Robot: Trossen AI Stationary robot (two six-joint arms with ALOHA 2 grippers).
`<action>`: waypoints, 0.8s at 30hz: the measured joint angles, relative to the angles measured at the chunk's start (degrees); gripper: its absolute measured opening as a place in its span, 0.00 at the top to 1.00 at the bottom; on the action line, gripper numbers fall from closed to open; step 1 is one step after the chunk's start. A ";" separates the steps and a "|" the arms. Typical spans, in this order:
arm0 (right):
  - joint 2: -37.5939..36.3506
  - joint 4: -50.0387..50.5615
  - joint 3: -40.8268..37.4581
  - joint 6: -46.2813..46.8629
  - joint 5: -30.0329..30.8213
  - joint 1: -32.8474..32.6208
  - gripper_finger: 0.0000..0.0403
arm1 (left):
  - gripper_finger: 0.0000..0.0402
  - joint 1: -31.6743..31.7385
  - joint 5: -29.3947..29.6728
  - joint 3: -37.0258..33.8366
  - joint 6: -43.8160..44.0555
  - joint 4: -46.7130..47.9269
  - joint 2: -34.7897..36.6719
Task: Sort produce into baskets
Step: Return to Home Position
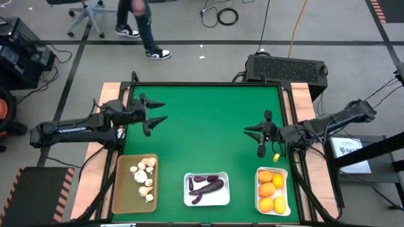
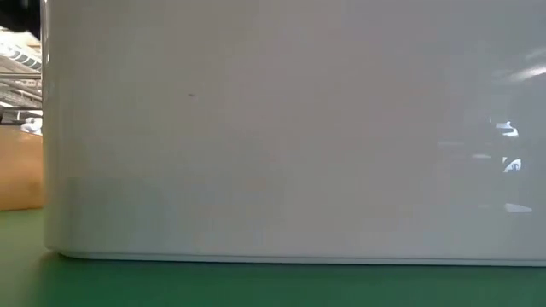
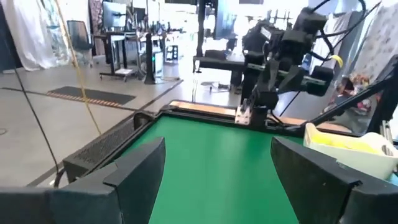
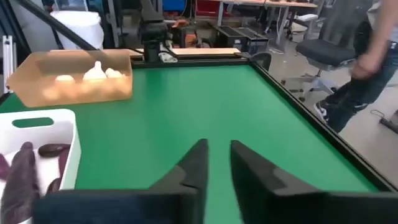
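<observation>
— Left gripper [image 1: 161, 111]?
— Over the left side of the green table [image 1: 208, 120], well apart from the baskets. Fingers [image 3: 140, 168] spread wide, holding nothing.
— Right gripper [image 1: 248, 131]?
— Over the right side, near the right white basket [image 1: 259, 200]. Only a narrow gap between its fingers [image 4: 193, 165], gripping nothing.
— And the produce?
— All in the three baskets, lined along the table's lower edge in the high view. Whitish bulbs [image 1: 144, 179] in the tan basket [image 1: 121, 197] on the left. Dark purple pieces [image 1: 207, 185] in the middle white basket [image 1: 187, 192]. Orange and yellow citrus fruits [image 1: 272, 189] in the right white one, close together.
— Low view?
— Filled almost wholly by a white basket wall [image 2: 273, 128], with a sliver of tan beside it.
— Beyond the table?
— A person's legs [image 1: 146, 31] on the floor.
</observation>
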State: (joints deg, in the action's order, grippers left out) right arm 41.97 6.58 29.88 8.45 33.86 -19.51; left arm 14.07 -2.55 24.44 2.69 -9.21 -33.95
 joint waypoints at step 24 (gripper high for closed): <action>-15.63 -21.42 -21.75 -1.16 -17.50 11.81 1.00 | 0.25 -1.14 6.21 -20.83 15.66 -21.01 6.01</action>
State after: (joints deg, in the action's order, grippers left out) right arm 26.34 -14.84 8.13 7.29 16.36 -7.70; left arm 12.93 3.66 3.61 18.34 -30.22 -27.94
